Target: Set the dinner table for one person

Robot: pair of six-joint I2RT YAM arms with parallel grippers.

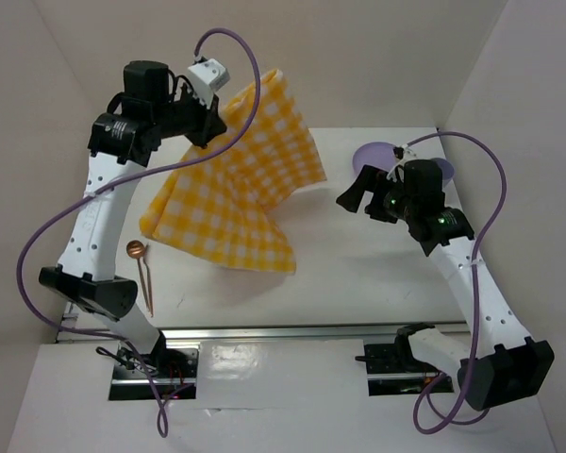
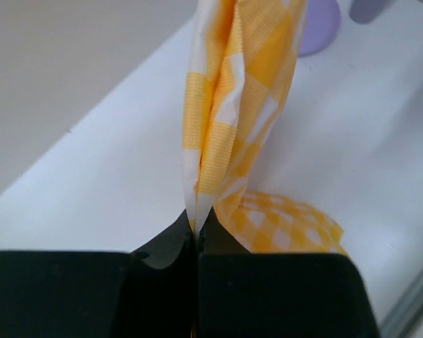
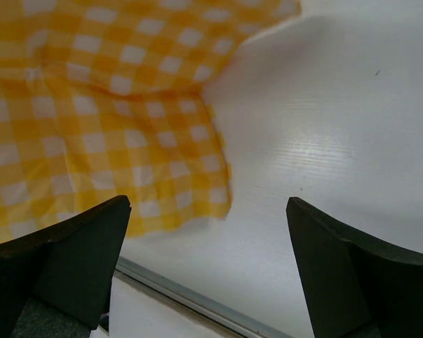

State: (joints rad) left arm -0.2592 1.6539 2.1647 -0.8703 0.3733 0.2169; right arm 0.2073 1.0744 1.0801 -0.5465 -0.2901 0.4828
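Observation:
The yellow-and-white checked cloth (image 1: 236,189) hangs half lifted over the left of the white dinner table (image 1: 358,274), its lower folds still resting on the surface. My left gripper (image 1: 219,123) is raised at the back left and shut on the cloth's upper edge. In the left wrist view the fabric (image 2: 233,105) rises pinched between the closed fingertips of that gripper (image 2: 196,225). My right gripper (image 1: 357,189) hovers open to the right of the cloth. In its wrist view that gripper (image 3: 208,232) holds nothing and the cloth's corner (image 3: 92,105) lies off to the left.
A purple plate (image 1: 373,156) sits at the back right, partly hidden by the right arm, and shows again as a plate (image 2: 321,28) in the left wrist view. A copper spoon (image 1: 137,250) lies near the left edge. The metal rail (image 1: 292,332) runs along the near edge.

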